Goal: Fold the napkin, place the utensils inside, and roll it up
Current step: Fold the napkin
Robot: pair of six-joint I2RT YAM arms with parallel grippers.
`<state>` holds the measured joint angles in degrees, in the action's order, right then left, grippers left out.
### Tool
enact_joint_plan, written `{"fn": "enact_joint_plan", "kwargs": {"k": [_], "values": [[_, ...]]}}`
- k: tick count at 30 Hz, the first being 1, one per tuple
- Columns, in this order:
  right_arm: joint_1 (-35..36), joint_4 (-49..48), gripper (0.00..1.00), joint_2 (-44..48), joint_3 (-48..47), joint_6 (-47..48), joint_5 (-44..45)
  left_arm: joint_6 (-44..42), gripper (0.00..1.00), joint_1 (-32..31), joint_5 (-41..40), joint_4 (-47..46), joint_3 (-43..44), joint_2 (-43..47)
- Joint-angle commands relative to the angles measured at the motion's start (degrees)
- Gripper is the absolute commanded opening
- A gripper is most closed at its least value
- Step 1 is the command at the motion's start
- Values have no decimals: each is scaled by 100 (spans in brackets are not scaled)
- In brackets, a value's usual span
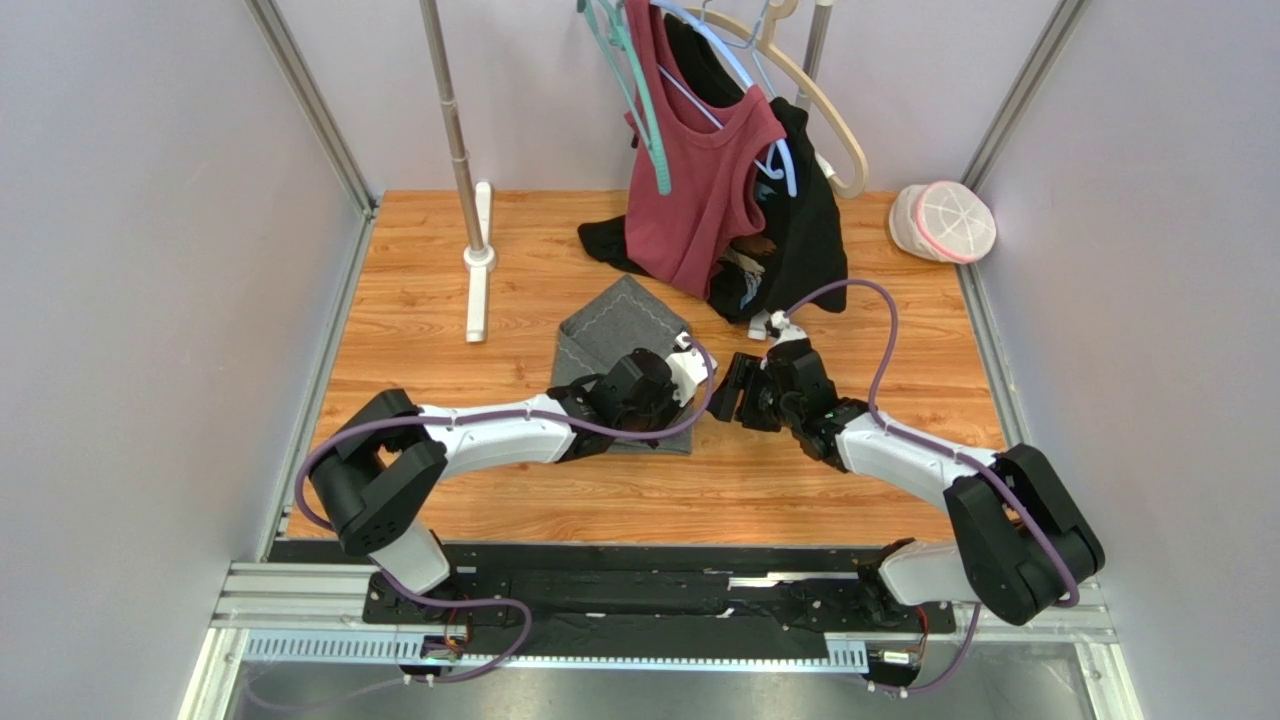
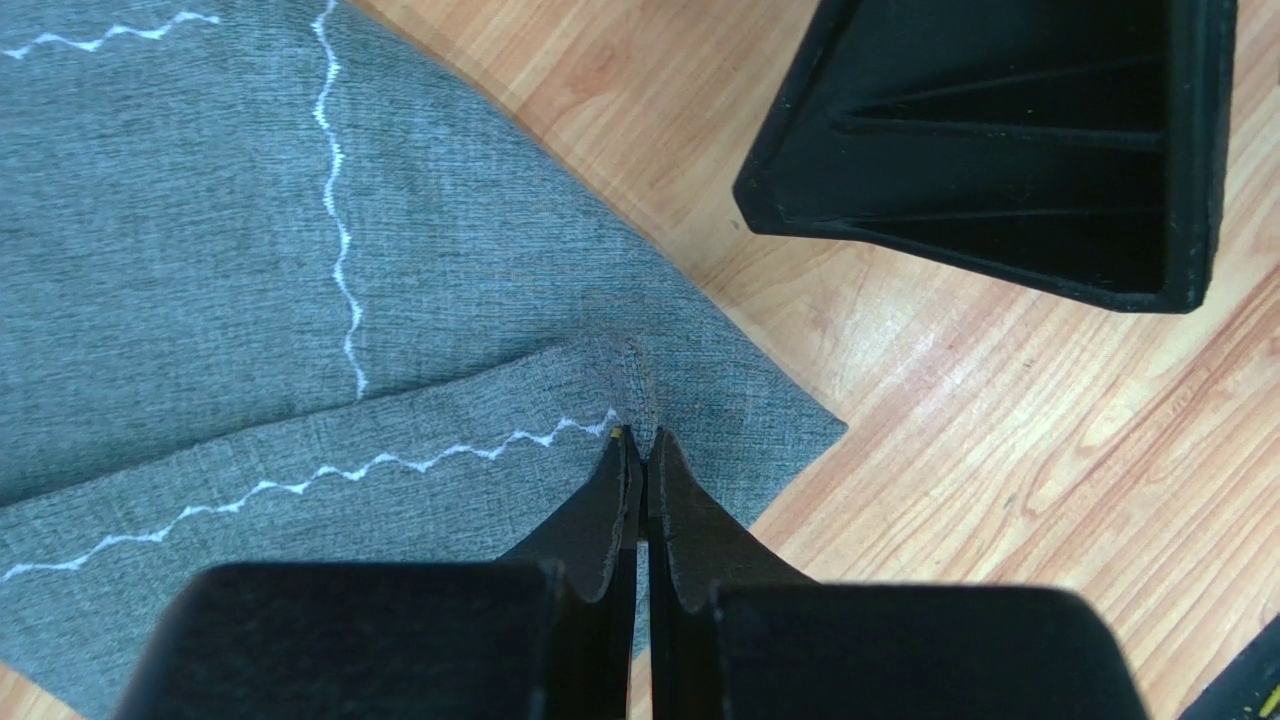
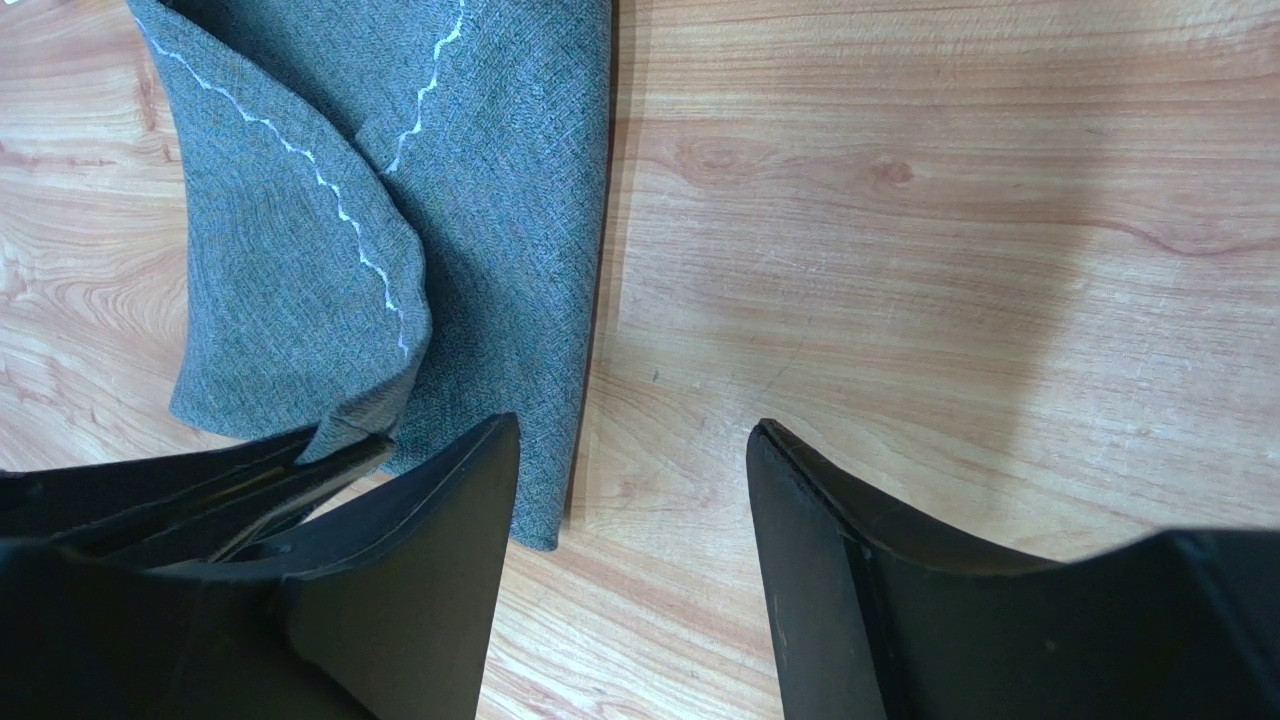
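Note:
The napkin (image 1: 609, 323), grey cloth with a white zigzag stitched border, lies partly folded on the wooden table (image 1: 451, 300). In the left wrist view my left gripper (image 2: 643, 438) is shut on a raised corner of the napkin (image 2: 181, 270), which is doubled over the layer below. The right wrist view shows that pinched corner of the napkin (image 3: 496, 150) at lower left. My right gripper (image 3: 634, 425) stands open just right of the napkin's edge, over bare wood, holding nothing. From above, the left gripper (image 1: 684, 368) and right gripper (image 1: 732, 390) nearly meet. The utensils are out of view.
A maroon top (image 1: 699, 195) and a black garment (image 1: 804, 225) hang from hangers at the back and drape onto the table just behind the napkin. A white pole stand (image 1: 478, 263) rises at back left. A white and pink cap (image 1: 944, 222) sits at back right.

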<state>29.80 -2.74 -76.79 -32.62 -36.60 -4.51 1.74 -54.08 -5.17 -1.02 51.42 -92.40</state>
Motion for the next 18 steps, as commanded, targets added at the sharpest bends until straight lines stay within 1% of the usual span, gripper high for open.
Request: {"fn": "enact_joint_plan", "kwargs": {"k": [1, 2, 4, 5, 6, 7, 9, 10, 12, 14, 15, 17, 18], "values": [[-36, -69, 61, 24, 1, 12, 135, 72, 4, -58, 472, -92, 246, -24], [-27, -8, 61, 59, 1, 12, 161, 116, 25, -58, 595, -92, 228, -6], [-27, 63, 61, 181, 28, 21, 223, 265, 46, -58, 666, -153, 106, 90], [-27, 107, 61, 235, 54, 21, 240, 318, 59, -58, 684, -188, 27, 152], [-27, 142, 61, 270, 63, 30, 267, 371, 66, -58, 675, -197, -9, 300], [-36, 169, 61, 322, 72, 47, 267, 449, 84, -58, 693, -215, -26, 397], [-36, 186, 61, 411, 81, 74, 258, 520, 88, -58, 675, -189, -71, 678], [-36, 178, 61, 420, 72, 91, 241, 599, 99, -58, 649, -162, -79, 784], [-36, 160, 62, 376, 28, 92, 171, 652, 99, -58, 526, -39, -97, 1090], [-27, 90, 62, 323, -16, 92, 39, 792, 99, -50, 106, 223, -158, 1294], [-18, 72, 62, 253, -42, 65, -92, 854, 99, -23, -262, 329, -185, 1486], [8, -41, 62, 156, -78, -31, -268, 1152, 99, 108, -563, 618, -307, 1750], [17, -86, 62, 43, -78, -75, -469, 1293, 99, 344, -608, 698, -369, 1839]]}}
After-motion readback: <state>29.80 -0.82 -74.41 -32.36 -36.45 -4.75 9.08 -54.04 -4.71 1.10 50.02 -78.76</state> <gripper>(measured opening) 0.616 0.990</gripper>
